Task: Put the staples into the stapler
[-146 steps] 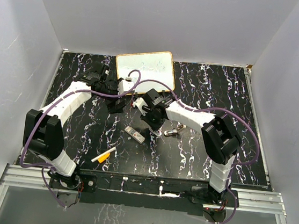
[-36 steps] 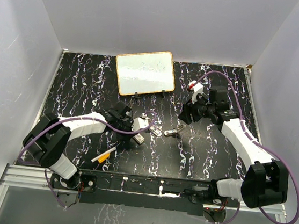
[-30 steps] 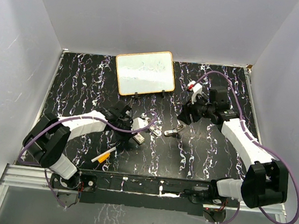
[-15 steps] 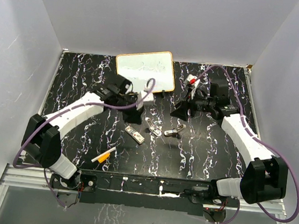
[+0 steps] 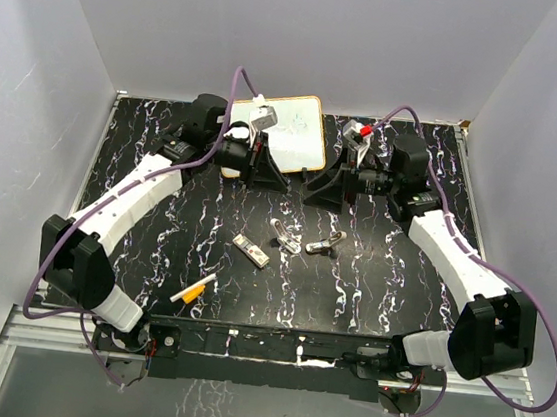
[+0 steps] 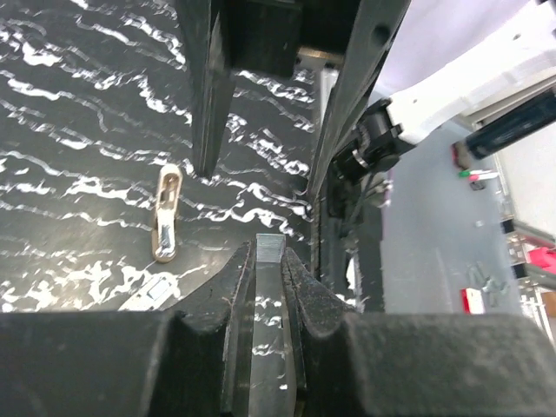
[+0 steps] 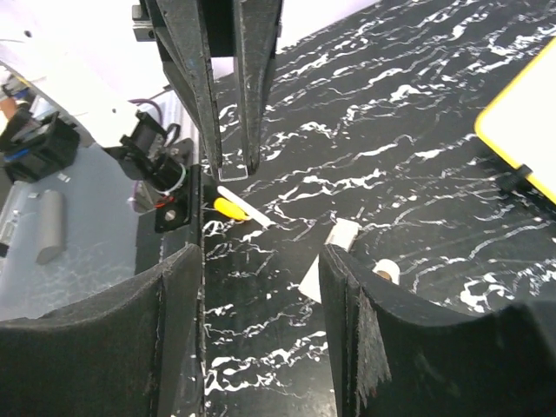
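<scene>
The white staples pack (image 5: pixel 250 251) lies flat mid-table and shows in the right wrist view (image 7: pixel 340 236), partly behind a finger. A small silvery stapler (image 5: pixel 325 244) rests right of it, with another silvery piece (image 5: pixel 285 236) between them. My left gripper (image 5: pixel 274 180) hangs high in front of the whiteboard. In its wrist view the left gripper (image 6: pixel 271 252) is shut on a thin grey metal strip (image 6: pixel 269 248) that sticks out between the fingertips. My right gripper (image 5: pixel 313 190) faces it from the right. The right gripper (image 7: pixel 261 261) stands open with nothing between its fingers.
A yellow-framed whiteboard (image 5: pixel 291 145) stands propped at the back centre. An orange-and-white marker (image 5: pixel 193 289) lies near the front edge and appears in the right wrist view (image 7: pixel 230 207). White walls close in the black marbled table (image 5: pixel 145 143) on three sides.
My left gripper has risen from the table beside the pack to high at the back, strip still held. The right gripper swung left and back toward it.
</scene>
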### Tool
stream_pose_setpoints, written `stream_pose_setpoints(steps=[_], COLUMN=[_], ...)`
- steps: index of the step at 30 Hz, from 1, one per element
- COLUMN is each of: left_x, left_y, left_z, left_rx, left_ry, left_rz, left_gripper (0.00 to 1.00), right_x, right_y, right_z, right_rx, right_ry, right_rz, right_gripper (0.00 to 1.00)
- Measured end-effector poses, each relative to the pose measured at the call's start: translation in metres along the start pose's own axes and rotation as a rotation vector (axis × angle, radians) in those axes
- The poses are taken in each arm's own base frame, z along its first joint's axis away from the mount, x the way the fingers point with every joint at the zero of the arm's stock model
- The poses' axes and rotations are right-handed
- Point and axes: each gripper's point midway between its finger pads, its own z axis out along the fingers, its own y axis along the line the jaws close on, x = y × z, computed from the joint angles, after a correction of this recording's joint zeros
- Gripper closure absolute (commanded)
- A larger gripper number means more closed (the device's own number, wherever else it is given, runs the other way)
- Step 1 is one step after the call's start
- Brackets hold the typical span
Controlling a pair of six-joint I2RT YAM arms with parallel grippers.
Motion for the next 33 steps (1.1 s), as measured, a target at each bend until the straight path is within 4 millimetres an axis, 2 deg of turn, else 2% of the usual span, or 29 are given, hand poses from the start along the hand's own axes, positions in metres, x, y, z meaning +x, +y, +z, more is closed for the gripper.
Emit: stream_pose_setpoints(steps=[5, 14, 18, 23, 27, 30, 33], left_x=[-0.012, -0.002, -0.005, -0.010, -0.012, -0.013, -0.009], left_y=[-0.012, -0.016, -0.019, -0.023, -0.024, -0.024, -0.021], left_z=[0.003, 0.010, 0.011, 0.011, 0.011, 0.012, 0.013], left_rx=[0.077, 0.158, 0.183, 0.206, 0.217, 0.224, 0.213], left_ry=[-0.049, -0.083, -0.105, -0.139, -0.155, -0.162, -0.158], left_rz=[-0.064, -0.212, -0.245, -0.327, -0.391, -0.400, -0.375], left_gripper=[0.94, 0.93, 0.93, 0.92, 0.92, 0.92, 0.92], right_x=[-0.003, -0.011, -0.012, -0.007, -0.013, -0.018, -0.019], right_y=[0.011, 0.019, 0.019, 0.010, 0.001, 0.004, 0.009], right_z=[0.008, 0.016, 0.017, 0.017, 0.014, 0.009, 0.009], right_rx=[-0.042, -0.103, -0.115, -0.079, -0.004, 0.017, 0.005], right_ry=[0.001, -0.033, -0.041, -0.012, 0.013, 0.018, 0.012], right_rz=[0.014, 0.064, 0.068, -0.011, -0.134, -0.193, -0.172], right_gripper=[0.40, 0.43, 0.44, 0.44, 0.44, 0.44, 0.44])
